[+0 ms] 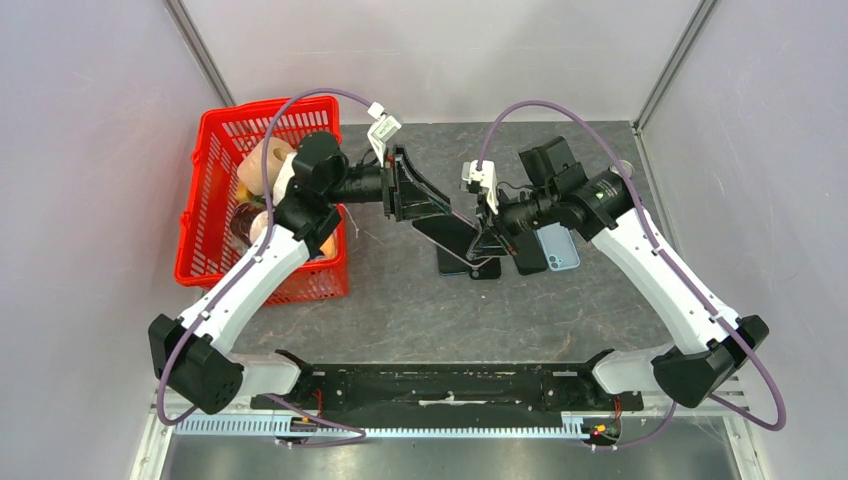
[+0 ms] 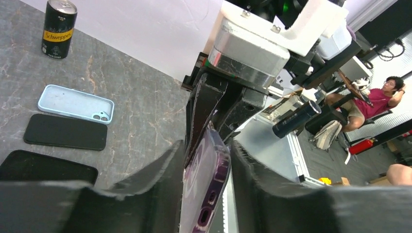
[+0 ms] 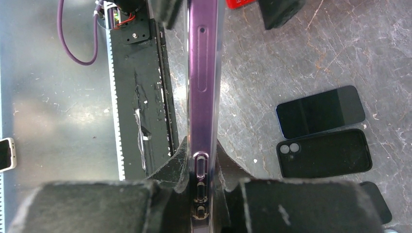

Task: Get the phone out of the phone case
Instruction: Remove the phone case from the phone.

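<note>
A purple phone in a clear case (image 1: 452,226) is held above the table between both arms. My left gripper (image 1: 425,203) is closing on one end of it; in the left wrist view the cased phone (image 2: 206,182) stands on edge between my fingers (image 2: 160,179), the left gripper (image 2: 208,150) closing round it. My right gripper (image 1: 489,228) is shut on the other end; in the right wrist view the phone's purple side (image 3: 202,73) with its buttons runs up from the right gripper (image 3: 202,153). I cannot tell whether the case has come loose anywhere.
On the table under the arms lie a light blue case (image 2: 75,103), a black phone (image 2: 65,132) and a black case (image 3: 324,154). A Schweppes can (image 2: 58,28) stands at the back. A red basket (image 1: 215,215) with items stands at the left.
</note>
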Robot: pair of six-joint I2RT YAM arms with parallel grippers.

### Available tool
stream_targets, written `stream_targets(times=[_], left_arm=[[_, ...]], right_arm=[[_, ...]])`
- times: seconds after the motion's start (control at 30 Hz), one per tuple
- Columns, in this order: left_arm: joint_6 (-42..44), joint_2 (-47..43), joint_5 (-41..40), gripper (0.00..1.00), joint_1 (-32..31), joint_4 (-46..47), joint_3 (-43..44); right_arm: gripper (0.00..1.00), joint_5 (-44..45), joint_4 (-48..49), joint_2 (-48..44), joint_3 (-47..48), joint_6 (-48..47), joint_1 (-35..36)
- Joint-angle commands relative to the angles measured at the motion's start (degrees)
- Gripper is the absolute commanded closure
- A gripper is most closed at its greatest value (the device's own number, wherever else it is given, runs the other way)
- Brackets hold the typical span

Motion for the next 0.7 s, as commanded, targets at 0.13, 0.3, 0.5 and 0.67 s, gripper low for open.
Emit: stream_targets(times=[0.13, 0.3, 0.5, 0.67], left_arm=[[-8.7, 1.6, -1.0, 0.96, -1.0, 6.1, -0.4], [-14.6, 1.4, -5.5, 0.98, -1.0, 7.4, -3.8], [-23.5, 2.5, -9.9, 0.98, -0.8, 5.7, -8.0], [-30.3, 6.0, -10.5, 0.98, -0.3, 3.1, -8.8]], right_arm=[[1.0, 3.8, 3.7, -0.3, -1.2, -0.7, 1.5], [1.0, 9.3, 5.2, -0.6, -2.2, -1.3, 2.8], [1.0, 16.5, 6.3, -0.9, -1.0, -1.6, 3.8], [1.0, 21.8, 6.2, -0.8, 1.4, -2.7, 4.3]])
